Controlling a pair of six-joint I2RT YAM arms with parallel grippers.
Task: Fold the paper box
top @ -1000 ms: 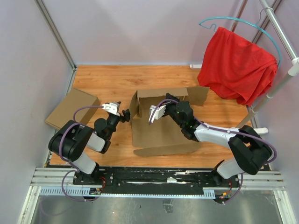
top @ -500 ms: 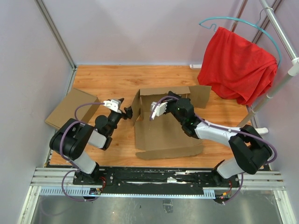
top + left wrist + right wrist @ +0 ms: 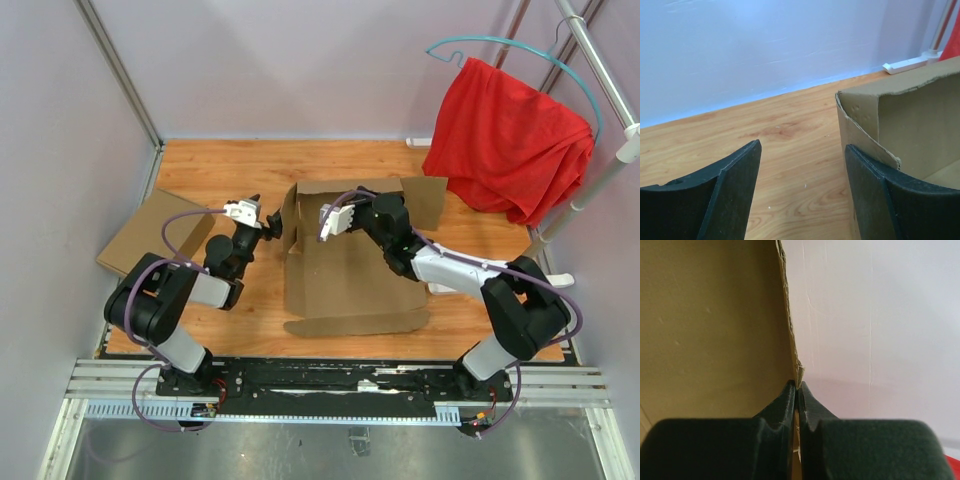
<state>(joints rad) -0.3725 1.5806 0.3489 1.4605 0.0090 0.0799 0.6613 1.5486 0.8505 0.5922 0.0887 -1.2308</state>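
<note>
Box point(image 3: 340, 280): sits mid-counter, between the two arms. The base panel lies flat. The rear wall and the left side wall stand up, meeting at the far-left corner. The front flap lies flat toward the near edge, and a further flap angles out at the far right.

Judged progress: early to middle. Two walls are raised, while the front, the right side and the lid appear unfolded and nothing looks tucked.

Right hand point(image 3: 798, 390): pinched shut on the top edge of the box's rear wall.

Left hand point(image 3: 268, 230): spread wide, holding nothing, just beside the left wall's corner.

Counter point(image 3: 230, 170): wood grain. A tan carton point(image 3: 150, 235) lies at its left edge and a red cloth point(image 3: 510, 135) hangs at the far right.

Markings: no brand, label or writing can be read on any item.
</note>
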